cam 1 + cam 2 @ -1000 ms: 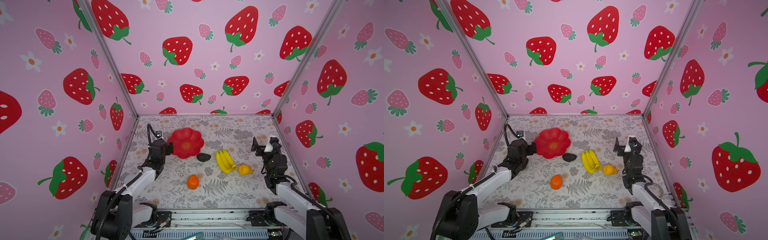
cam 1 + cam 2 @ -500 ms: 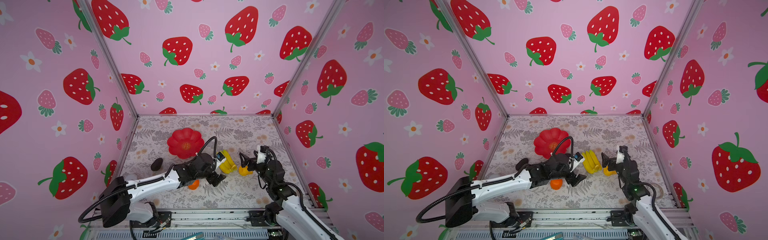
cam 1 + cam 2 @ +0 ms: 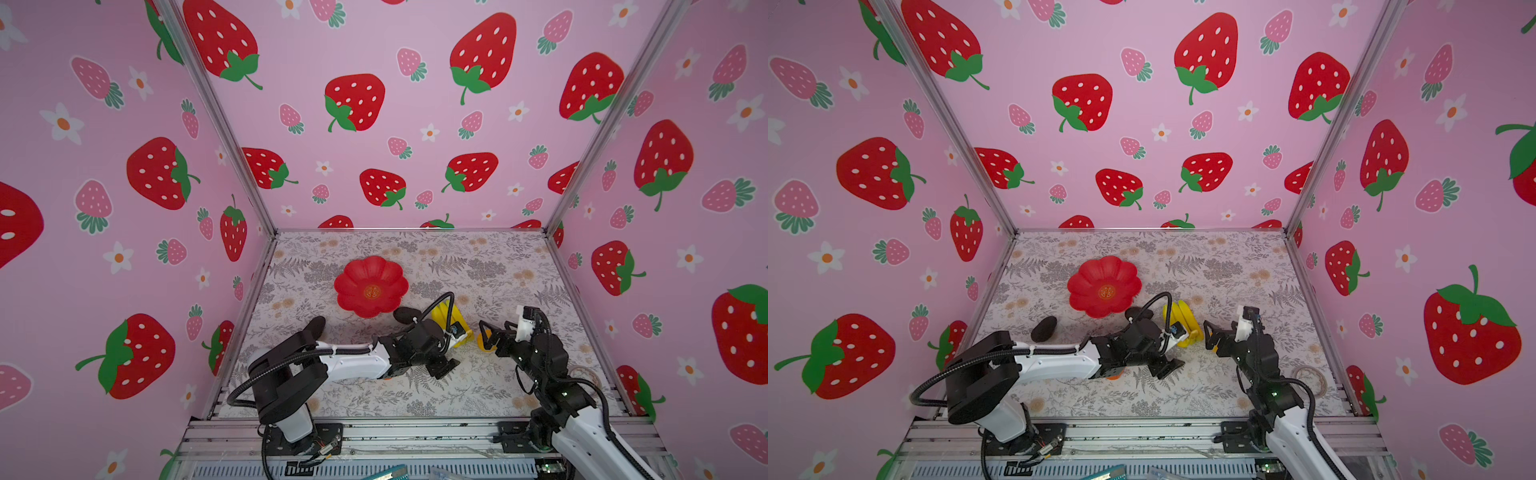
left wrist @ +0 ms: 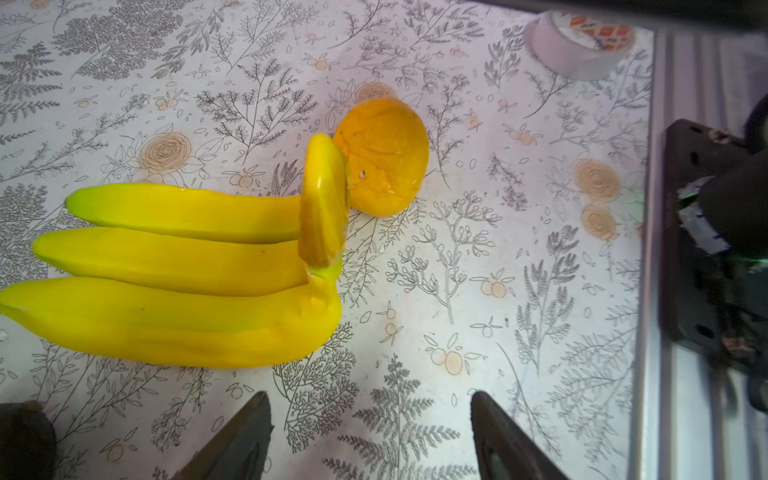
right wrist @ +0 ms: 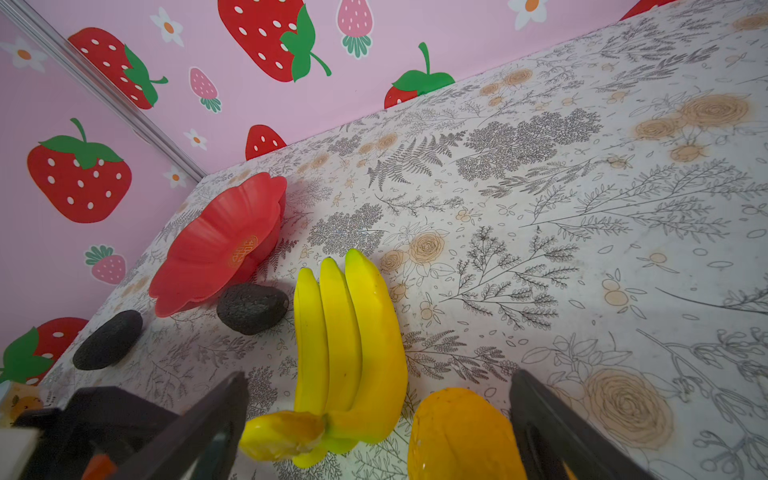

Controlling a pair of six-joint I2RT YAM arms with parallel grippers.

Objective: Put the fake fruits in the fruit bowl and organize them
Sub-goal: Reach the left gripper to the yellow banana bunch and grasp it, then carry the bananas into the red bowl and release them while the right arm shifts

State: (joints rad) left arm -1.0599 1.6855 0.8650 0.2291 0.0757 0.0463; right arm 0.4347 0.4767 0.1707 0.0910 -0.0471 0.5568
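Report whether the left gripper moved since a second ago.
Yes. In a top view the left gripper swung from the left of the red bowl, rightward and frontward, to the banana bunch.

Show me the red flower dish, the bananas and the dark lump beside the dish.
red flower dish [image 3: 353, 282]: in a top view, on a left petal.
bananas [image 5: 343, 332]: right wrist view, on the middle banana.
dark lump [image 5: 251, 308]: right wrist view, on its rough top.

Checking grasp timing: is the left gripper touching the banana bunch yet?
Apart. Left wrist view shows patterned table between the left gripper and banana bunch.
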